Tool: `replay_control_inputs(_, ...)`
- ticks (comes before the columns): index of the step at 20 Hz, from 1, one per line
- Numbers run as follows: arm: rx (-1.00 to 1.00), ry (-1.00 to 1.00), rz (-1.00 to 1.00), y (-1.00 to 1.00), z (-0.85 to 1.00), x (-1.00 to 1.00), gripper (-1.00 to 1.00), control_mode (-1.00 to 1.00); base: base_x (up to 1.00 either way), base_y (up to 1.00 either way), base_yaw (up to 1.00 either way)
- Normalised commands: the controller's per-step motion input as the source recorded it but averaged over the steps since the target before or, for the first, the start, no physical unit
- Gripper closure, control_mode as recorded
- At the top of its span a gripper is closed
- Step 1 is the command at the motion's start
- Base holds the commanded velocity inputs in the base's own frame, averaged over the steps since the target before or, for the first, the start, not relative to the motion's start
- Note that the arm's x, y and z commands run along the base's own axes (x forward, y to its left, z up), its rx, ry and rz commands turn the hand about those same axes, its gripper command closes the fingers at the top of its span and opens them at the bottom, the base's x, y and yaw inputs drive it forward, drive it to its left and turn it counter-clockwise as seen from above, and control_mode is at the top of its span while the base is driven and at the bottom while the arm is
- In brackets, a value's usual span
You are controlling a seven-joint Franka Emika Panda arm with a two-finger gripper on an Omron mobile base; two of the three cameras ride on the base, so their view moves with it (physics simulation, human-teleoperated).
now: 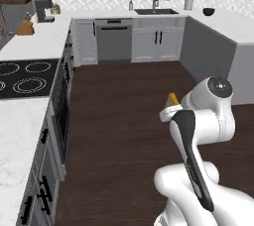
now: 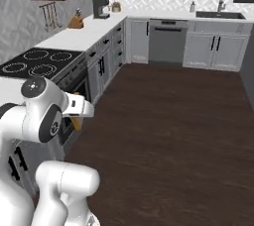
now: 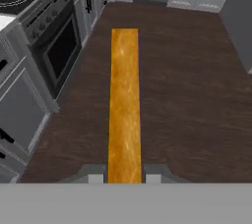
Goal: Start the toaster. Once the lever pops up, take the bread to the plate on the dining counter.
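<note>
My gripper (image 1: 171,105) hangs over the dark wood floor, shut on the bread (image 1: 173,99), an orange-tan slice held by its lower edge. From the right base view the bread (image 2: 77,121) pokes out below the hand, by the gripper (image 2: 82,113). In the hand view the bread (image 3: 124,100) stands edge-on as a long orange strip rising from between the fingertips of the gripper (image 3: 124,178). The toaster and the plate are out of view. A white-topped counter with plain grey sides (image 1: 218,46) stands at the right; I cannot tell whether it is the dining counter.
A worktop with a black cooktop (image 1: 25,77) and an oven (image 3: 61,51) runs along the left. Grey cabinets, a dishwasher (image 1: 114,41) and a sink (image 1: 156,11) line the far wall. A dark bowl (image 1: 208,11) sits on the right counter. Wood floor (image 2: 173,121) lies open between.
</note>
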Motion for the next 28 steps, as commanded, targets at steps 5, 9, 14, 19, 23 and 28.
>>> replay_control_inputs(5,0.0,0.0,0.0,0.0,0.0,0.0,1.0,1.0,1.0,0.0,-0.48)
replay_control_inputs(9,0.0,0.0,0.0,0.0,0.0,0.0,1.0,1.0,0.86,-0.03,-0.61)
replay_control_inputs(14,0.0,0.0,0.0,0.0,0.0,0.0,1.0,1.0,0.94,-0.05,-0.57)
replay_control_inputs(19,0.0,0.0,0.0,0.0,0.0,0.0,1.0,1.0,1.0,-0.17,-0.34)
replay_control_inputs(23,0.0,0.0,0.0,0.0,0.0,0.0,1.0,1.0,1.0,-0.34,-0.16)
replay_control_inputs(28,0.0,0.0,0.0,0.0,0.0,0.0,1.0,1.0,1.0,-0.35,-0.03)
